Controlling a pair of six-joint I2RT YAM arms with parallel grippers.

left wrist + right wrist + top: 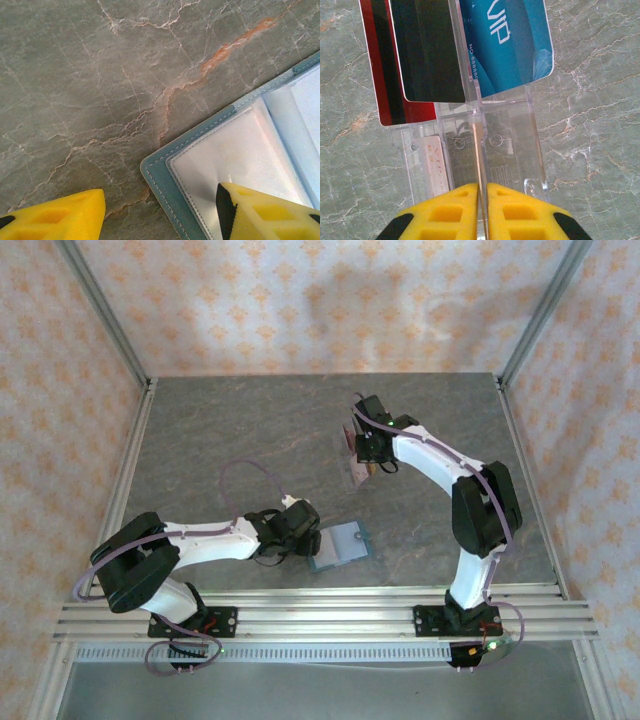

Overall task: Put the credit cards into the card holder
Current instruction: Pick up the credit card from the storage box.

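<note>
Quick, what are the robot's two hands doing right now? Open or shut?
Left gripper: open, holding nothing, over the wallet corner.
Right gripper: shut, pinching a gold card standing in the clear rack.

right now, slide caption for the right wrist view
Right gripper pinches a thin upright card in the clear rack, blue card alongside.

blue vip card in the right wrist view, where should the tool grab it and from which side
Probably its right-hand edge in that view, coming in from the bare table side: the blue card overhangs the clear rack wall there, while the dark card crowds its other edge.
</note>
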